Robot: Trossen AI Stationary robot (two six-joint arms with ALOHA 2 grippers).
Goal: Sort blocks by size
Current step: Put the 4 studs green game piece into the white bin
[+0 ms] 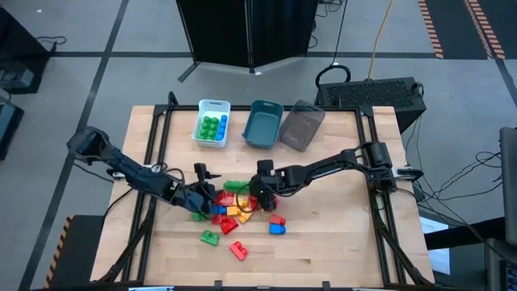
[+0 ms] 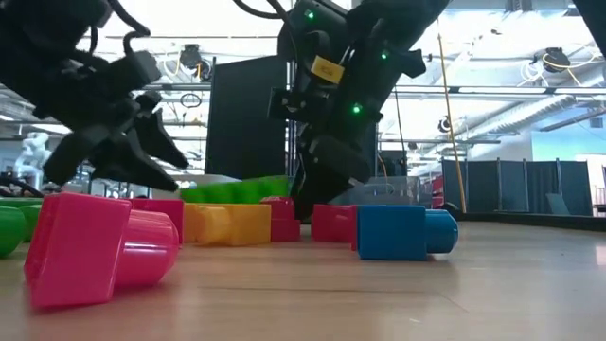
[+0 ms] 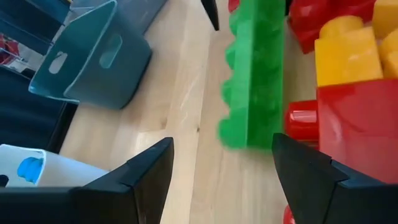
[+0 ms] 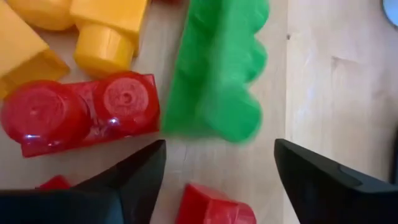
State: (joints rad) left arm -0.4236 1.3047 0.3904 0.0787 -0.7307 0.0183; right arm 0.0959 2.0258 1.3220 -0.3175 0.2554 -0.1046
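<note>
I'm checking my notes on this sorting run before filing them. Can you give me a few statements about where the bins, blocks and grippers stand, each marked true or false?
1. The white bin holds green and blue blocks. True.
2. The teal bin holds red blocks. False: none show in it.
3. The right gripper clamps the long green block. False: its fingers stand open, the block ahead.
4. The left gripper is open. True.
5. The pile lies on the table. True.
</note>
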